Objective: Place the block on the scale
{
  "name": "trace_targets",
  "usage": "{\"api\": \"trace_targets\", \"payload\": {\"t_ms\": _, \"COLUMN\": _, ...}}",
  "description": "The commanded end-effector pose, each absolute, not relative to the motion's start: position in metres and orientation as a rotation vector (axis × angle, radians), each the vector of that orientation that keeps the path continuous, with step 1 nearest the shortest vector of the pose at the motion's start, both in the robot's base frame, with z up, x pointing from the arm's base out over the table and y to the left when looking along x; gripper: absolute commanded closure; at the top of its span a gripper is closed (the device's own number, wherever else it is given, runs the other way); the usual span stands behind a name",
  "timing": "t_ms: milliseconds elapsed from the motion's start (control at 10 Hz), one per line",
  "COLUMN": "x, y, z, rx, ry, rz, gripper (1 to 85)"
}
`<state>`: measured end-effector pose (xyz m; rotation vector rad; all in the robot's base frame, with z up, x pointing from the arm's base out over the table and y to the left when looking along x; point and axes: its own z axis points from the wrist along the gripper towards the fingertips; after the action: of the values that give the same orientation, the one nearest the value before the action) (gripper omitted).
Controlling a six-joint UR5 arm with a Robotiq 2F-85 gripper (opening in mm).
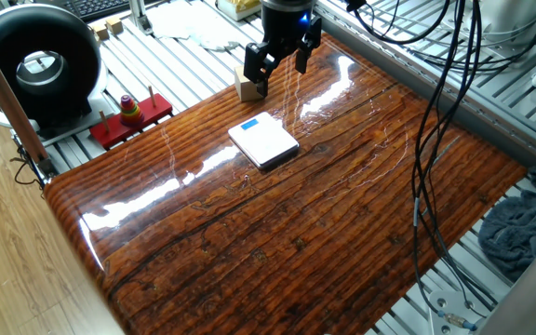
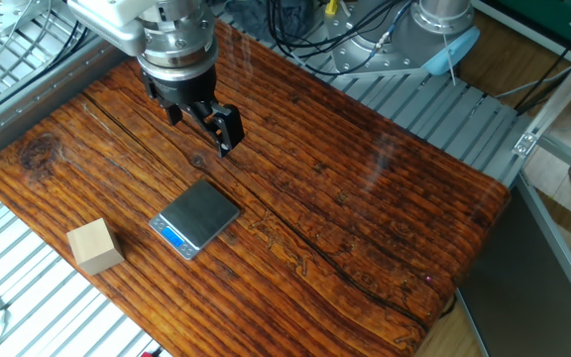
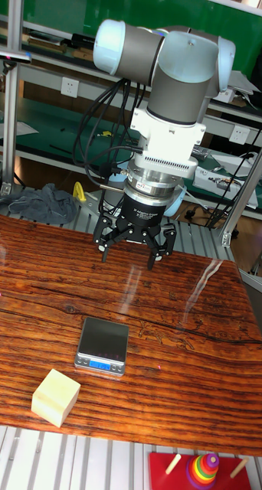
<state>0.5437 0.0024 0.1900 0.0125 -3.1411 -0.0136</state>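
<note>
The block [image 1: 245, 90] is a small tan wooden cube near the table's far edge, partly behind one gripper finger in one fixed view. It shows fully in the other fixed view [image 2: 94, 246] and in the tall view [image 3: 56, 396]. The scale [image 1: 263, 141] [image 2: 196, 217] [image 3: 103, 346] lies flat on the wooden table with its blue corner toward the block. My gripper [image 1: 279, 73] [image 2: 201, 124] [image 3: 129, 256] hangs open and empty above the table, beyond the scale and apart from both things.
A red toy base with stacking rings [image 1: 130, 119] stands off the table's edge near the block. A black round device [image 1: 40, 65] and a keyboard [image 1: 100, 7] sit behind it. Black cables [image 1: 435, 112] hang over the table's right side.
</note>
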Motion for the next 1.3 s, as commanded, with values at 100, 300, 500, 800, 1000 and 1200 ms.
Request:
{"api": "trace_targets", "payload": {"t_ms": 100, "x": 0.556, "y": 0.004, "z": 0.189, "rx": -0.045, "ry": -3.19, "rz": 0.0, "gripper": 84.7}}
{"api": "trace_targets", "payload": {"t_ms": 300, "x": 0.558, "y": 0.008, "z": 0.183, "rx": -0.049, "ry": -3.203, "rz": 0.012, "gripper": 84.7}}
{"api": "trace_targets", "payload": {"t_ms": 500, "x": 0.559, "y": 0.007, "z": 0.182, "rx": -0.044, "ry": -3.206, "rz": 0.026, "gripper": 84.7}}
{"api": "trace_targets", "payload": {"t_ms": 800, "x": 0.56, "y": 0.006, "z": 0.184, "rx": -0.024, "ry": -3.204, "rz": 0.039, "gripper": 84.7}}
{"api": "trace_targets", "payload": {"t_ms": 1000, "x": 0.568, "y": -0.001, "z": 0.191, "rx": 0.054, "ry": -3.2, "rz": 0.032, "gripper": 84.7}}
{"api": "trace_targets", "payload": {"t_ms": 1200, "x": 0.58, "y": -0.014, "z": 0.193, "rx": 0.115, "ry": -3.201, "rz": 0.066, "gripper": 84.7}}
